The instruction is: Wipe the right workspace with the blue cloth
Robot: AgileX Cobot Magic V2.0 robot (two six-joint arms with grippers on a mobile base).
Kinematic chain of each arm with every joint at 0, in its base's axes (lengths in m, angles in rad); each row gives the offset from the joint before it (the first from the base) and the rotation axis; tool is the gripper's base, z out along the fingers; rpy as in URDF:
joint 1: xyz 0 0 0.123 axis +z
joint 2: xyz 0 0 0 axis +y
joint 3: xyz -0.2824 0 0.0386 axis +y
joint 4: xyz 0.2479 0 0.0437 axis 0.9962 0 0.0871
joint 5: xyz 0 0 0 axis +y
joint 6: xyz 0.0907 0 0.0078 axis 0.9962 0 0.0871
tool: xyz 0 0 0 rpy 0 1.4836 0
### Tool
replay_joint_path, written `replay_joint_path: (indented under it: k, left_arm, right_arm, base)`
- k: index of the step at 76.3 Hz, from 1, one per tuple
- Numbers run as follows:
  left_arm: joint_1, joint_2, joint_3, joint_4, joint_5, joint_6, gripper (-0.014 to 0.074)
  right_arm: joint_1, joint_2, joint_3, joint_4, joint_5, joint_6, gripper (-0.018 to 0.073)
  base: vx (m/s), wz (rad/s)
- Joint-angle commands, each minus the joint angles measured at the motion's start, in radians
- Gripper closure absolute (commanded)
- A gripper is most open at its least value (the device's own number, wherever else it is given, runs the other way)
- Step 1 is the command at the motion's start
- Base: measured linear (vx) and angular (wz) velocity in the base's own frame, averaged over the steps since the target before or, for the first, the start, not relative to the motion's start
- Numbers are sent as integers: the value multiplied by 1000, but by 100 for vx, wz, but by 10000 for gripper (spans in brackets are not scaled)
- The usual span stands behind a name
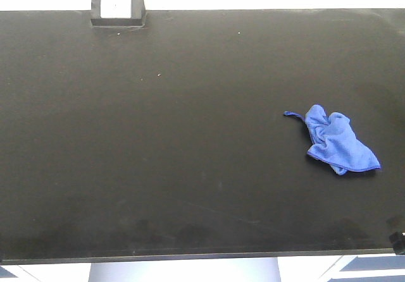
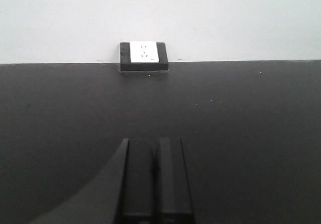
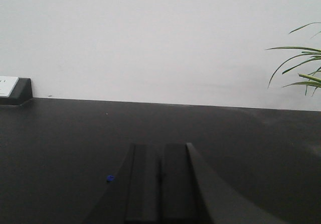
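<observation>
Right tool (image 3: 160, 184): fingers pressed together, nothing between them, high over the table (image 1: 158, 168). Its own view looks toward the back wall; the socket box (image 3: 12, 90) sits at far left of that view, plant leaves (image 3: 301, 58) at far right. Only a blue speck shows left of the fingers there, too small to call.

Left tool (image 2: 154, 181): fingers likewise together and empty, aimed straight at the socket box (image 2: 143, 57). You need not use it for this step.

Cloth (image 1: 335, 140): lies crumpled on the table, far right of the socket box (image 1: 118, 7) and well nearer the front edge. No tool touches it.

Step in hand, as judged: the pick-up has not begun.
- You open the right tool before you descend; closed fingers would only push the cloth along.
- You aim at the bunched, raised folds in the upper-left part, not the thin flat corner.
- You pinch enough layers that the cloth will drag flat beneath the tool when you wipe.

Orientation of cloth: long axis runs diagonally, from upper left, toward the socket box, down to lower right. The broad pointed corner faces lower right, toward the table's front right. The thin loop (image 1: 292, 114) trails off the opposite end, pointing left toward the box side.
</observation>
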Motion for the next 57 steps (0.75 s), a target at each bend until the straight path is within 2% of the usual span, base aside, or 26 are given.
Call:
replay_joint_path:
  k: [1,23,57]
  left_arm:
    - [0,-10,-25,-3,-86,1,603]
    - [0,-10,-25,-3,-86,1,603]
    - [0,-10,-25,-3,-86,1,603]
  right_arm:
    - [0,-9,17,-7,-73,0,566]
    - [0,-9,17,-6,-13,0,566]
    - [0,-9,17,-6,-13,0,566]
  base:
    - [0,0]
    - [0,0]
    - [0,0]
